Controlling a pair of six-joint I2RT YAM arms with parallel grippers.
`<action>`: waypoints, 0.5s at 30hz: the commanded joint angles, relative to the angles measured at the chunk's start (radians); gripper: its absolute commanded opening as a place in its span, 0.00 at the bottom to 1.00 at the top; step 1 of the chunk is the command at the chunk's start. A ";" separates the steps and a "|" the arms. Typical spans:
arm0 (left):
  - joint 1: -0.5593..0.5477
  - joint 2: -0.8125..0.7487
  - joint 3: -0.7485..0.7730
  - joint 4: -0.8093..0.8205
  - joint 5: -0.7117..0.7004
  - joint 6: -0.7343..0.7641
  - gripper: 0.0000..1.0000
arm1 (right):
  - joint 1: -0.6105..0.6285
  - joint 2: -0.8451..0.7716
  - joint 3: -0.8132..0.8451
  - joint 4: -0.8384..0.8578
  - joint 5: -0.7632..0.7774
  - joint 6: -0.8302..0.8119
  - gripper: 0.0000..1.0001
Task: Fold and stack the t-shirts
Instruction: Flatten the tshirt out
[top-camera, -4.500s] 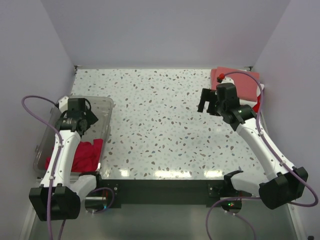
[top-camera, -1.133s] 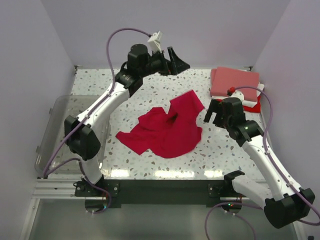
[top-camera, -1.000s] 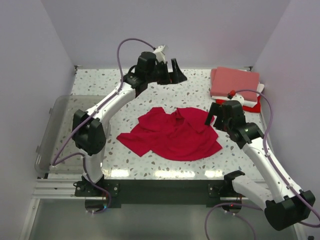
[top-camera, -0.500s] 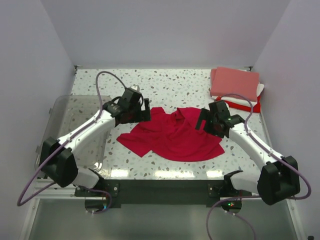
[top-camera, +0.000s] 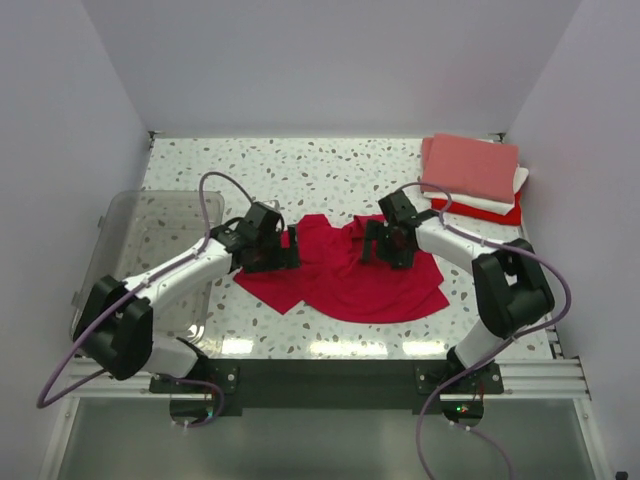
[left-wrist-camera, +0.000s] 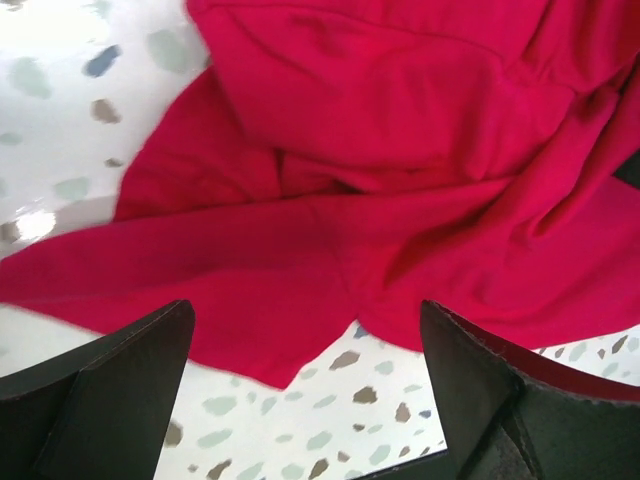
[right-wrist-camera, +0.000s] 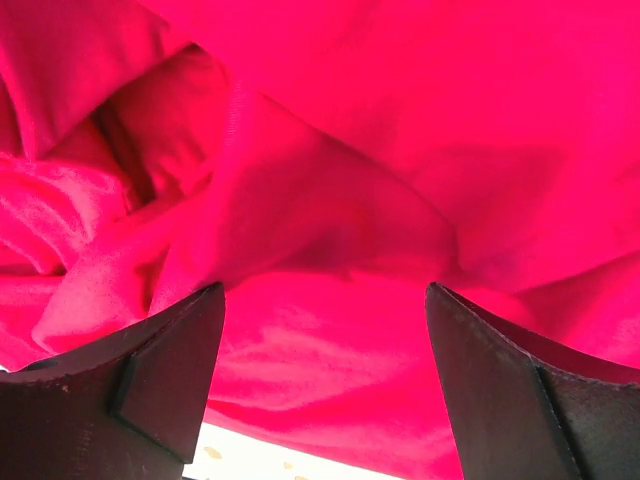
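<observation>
A crimson-red t-shirt (top-camera: 340, 285) lies crumpled and spread on the speckled table (top-camera: 300, 175). My left gripper (top-camera: 289, 250) hangs low over its left edge, open; in the left wrist view the left gripper (left-wrist-camera: 305, 310) has wide jaws framing the t-shirt's (left-wrist-camera: 400, 150) hem and bare table. My right gripper (top-camera: 379, 246) is over the shirt's upper right folds, open, touching or nearly touching the cloth. In the right wrist view the right gripper (right-wrist-camera: 322, 295) straddles wrinkled red fabric (right-wrist-camera: 350, 150). Folded t-shirts (top-camera: 470, 168) are stacked at the back right, salmon-pink on top, white and red below.
A clear plastic bin (top-camera: 110, 215) stands at the table's left edge, beside my left arm. The folded stack sits against the right wall. Walls close in the table at the back and on both sides.
The red shirt dropped flat onto the table. My left arm swung down from the back to the shirt's left edge, and my right gripper moved left onto the shirt.
</observation>
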 joint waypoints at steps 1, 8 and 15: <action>-0.006 0.078 -0.027 0.182 0.114 -0.021 1.00 | 0.003 0.012 0.042 0.037 -0.012 0.002 0.84; -0.006 0.285 0.015 0.267 0.146 0.022 1.00 | 0.001 0.123 0.099 -0.001 0.020 -0.030 0.86; -0.006 0.437 0.120 0.275 0.111 0.073 1.00 | -0.028 0.203 0.188 -0.048 0.069 -0.038 0.87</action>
